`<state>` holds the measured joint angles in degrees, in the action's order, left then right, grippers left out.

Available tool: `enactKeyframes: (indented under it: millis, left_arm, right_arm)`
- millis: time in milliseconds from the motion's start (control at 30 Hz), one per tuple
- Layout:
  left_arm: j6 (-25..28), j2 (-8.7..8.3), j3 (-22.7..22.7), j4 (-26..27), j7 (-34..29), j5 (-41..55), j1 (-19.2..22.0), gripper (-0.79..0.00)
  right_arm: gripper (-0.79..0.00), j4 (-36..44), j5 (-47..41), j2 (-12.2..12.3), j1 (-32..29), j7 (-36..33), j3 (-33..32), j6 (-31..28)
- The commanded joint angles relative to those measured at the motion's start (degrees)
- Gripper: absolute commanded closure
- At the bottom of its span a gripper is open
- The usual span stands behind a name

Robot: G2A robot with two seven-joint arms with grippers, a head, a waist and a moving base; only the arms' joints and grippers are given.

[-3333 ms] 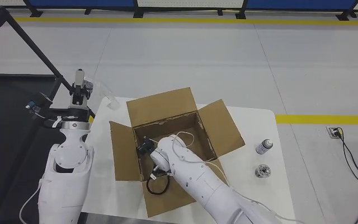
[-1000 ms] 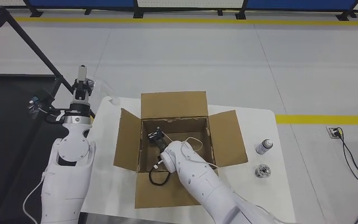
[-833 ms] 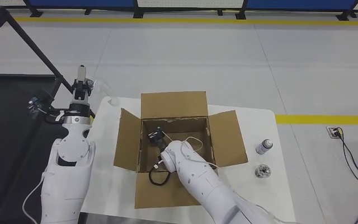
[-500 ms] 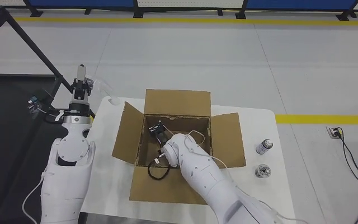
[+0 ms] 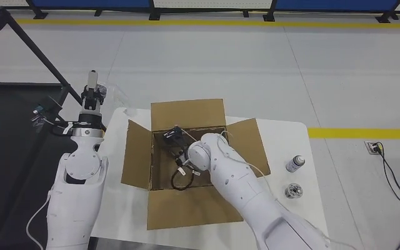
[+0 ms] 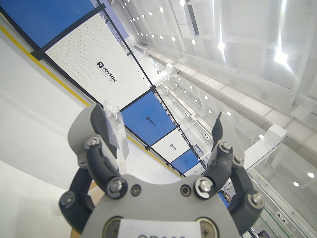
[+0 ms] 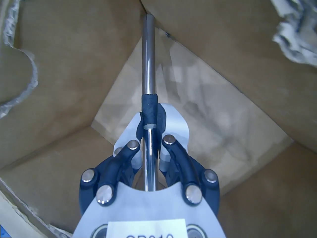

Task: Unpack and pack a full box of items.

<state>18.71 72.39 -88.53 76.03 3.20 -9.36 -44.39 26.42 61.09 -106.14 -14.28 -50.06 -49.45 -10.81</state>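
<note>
The open cardboard box [image 5: 187, 111] stands mid-table with all flaps spread. My right gripper [image 5: 180, 158] is down inside it near the far wall, shut on a thin shiny metal rod [image 7: 148, 58] whose end points into a bottom corner of the box [image 7: 62, 50]. A clear film [image 7: 188, 105] lies on the box floor. My left gripper [image 5: 92, 78] is raised off the table's far left corner, pointing upward. In its wrist view, the left gripper [image 6: 158, 115] is open, and a small clear plastic bag [image 6: 115, 125] clings to one finger pad.
A small spray can [image 5: 295, 164] and a round clear item [image 5: 292, 190] stand on the white table [image 5: 287, 215] to the right of the box. A black cable loop [image 5: 181, 182] hangs off the right arm inside the box. Torn tape [image 7: 292, 25] edges the flaps.
The box has turned and slid a little to the left. My right arm has moved toward the box's far wall with the rod. The left arm has stayed raised.
</note>
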Motion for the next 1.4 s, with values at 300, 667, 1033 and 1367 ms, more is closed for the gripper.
enactKeyframes:
  millis: [300,667,1033,1367]
  left_arm:
    - [0.34,-0.11,-0.97,1.17,0.38,-0.10,-1.20,-0.785]
    - [0.06,-0.12,-1.15,1.65,0.34,-0.30,-1.55,-0.785]
    - [-0.01,-0.16,-1.63,2.53,0.70,-0.48,-2.32,-0.785]
    - [-0.17,-0.24,-2.32,3.45,0.79,-0.47,-3.17,-0.785]
  right_arm:
    - [0.000,14.07,11.85,5.20,-7.21,-14.59,-2.29,1.45]
    - [0.000,12.70,14.36,6.39,-9.77,-13.09,-3.53,2.18]
    - [-0.243,6.22,13.75,5.06,-7.50,-8.02,-2.52,5.21]
    - [-0.222,1.29,12.03,3.39,-5.91,-4.48,-1.45,6.30]
